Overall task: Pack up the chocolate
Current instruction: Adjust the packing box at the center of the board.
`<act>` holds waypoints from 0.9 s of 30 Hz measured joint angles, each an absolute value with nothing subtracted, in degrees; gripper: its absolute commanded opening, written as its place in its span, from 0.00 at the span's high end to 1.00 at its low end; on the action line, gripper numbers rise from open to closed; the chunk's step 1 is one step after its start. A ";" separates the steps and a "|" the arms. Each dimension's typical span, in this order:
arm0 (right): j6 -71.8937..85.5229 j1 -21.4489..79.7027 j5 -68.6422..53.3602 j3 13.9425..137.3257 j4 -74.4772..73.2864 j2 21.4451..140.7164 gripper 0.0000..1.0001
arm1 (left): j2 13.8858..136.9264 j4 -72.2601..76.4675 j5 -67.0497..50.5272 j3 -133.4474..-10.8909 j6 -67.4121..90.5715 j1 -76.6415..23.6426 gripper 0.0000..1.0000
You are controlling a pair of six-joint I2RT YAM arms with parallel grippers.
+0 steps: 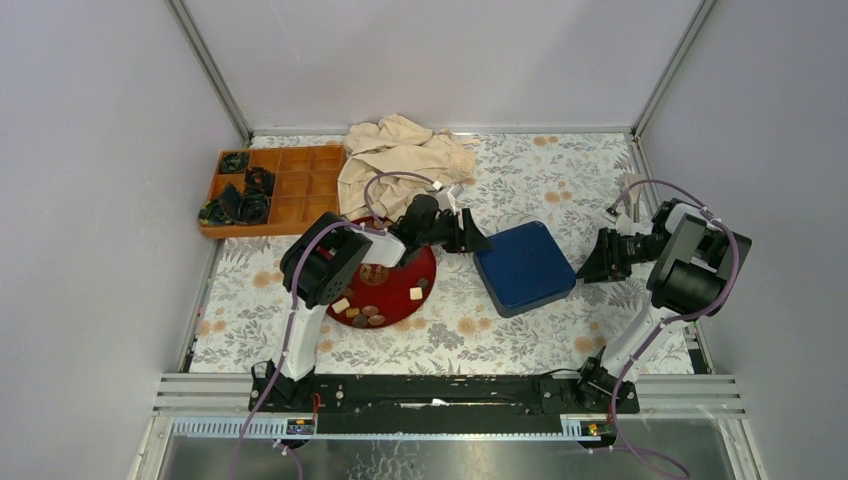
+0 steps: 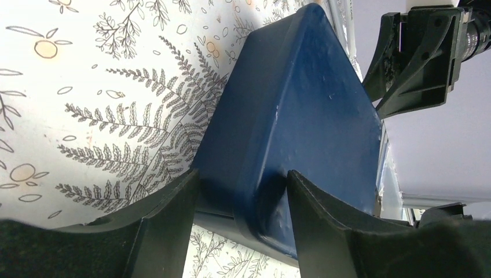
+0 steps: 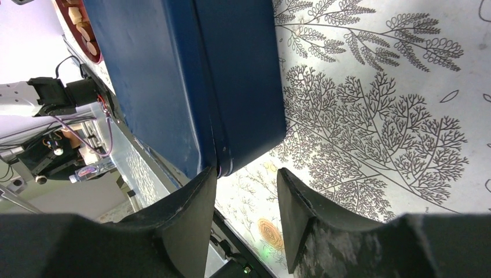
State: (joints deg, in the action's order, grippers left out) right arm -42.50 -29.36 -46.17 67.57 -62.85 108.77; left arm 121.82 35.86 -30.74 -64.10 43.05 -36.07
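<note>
The chocolate (image 1: 372, 312) lies loose on a red plate (image 1: 400, 293) toward the bench's (image 1: 560, 180) near-left corner. The pieces look light, hard and easily marked, so each is best pinched singly across its sides. The left hand (image 2: 242, 176) straddles a corner of the shut blue box (image 1: 524, 267), though I cannot tell whether it grips. The right hand (image 3: 246, 171) straddles another corner of the box.

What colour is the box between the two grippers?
The box is dark blue, clearest in the left wrist view.
</note>
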 measured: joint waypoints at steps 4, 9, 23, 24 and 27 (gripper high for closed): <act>-43.38 -29.36 -45.56 67.75 -64.14 108.77 0.50 | 121.69 37.58 -30.85 -62.72 44.23 -36.07 0.36; -43.99 -29.41 -43.83 67.81 -65.28 108.71 0.50 | 121.10 38.22 -30.89 -61.45 44.66 -36.12 0.37; -44.51 -29.28 -43.07 67.81 -65.87 108.29 0.50 | 118.78 42.35 -31.33 -55.99 47.48 -36.80 0.37; -44.49 -29.23 -43.09 67.72 -65.82 108.29 0.50 | 118.72 42.65 -31.33 -55.86 47.64 -37.04 0.37; -44.10 -29.17 -43.03 67.64 -65.25 108.29 0.51 | 118.50 43.03 -31.31 -55.44 47.86 -37.41 0.37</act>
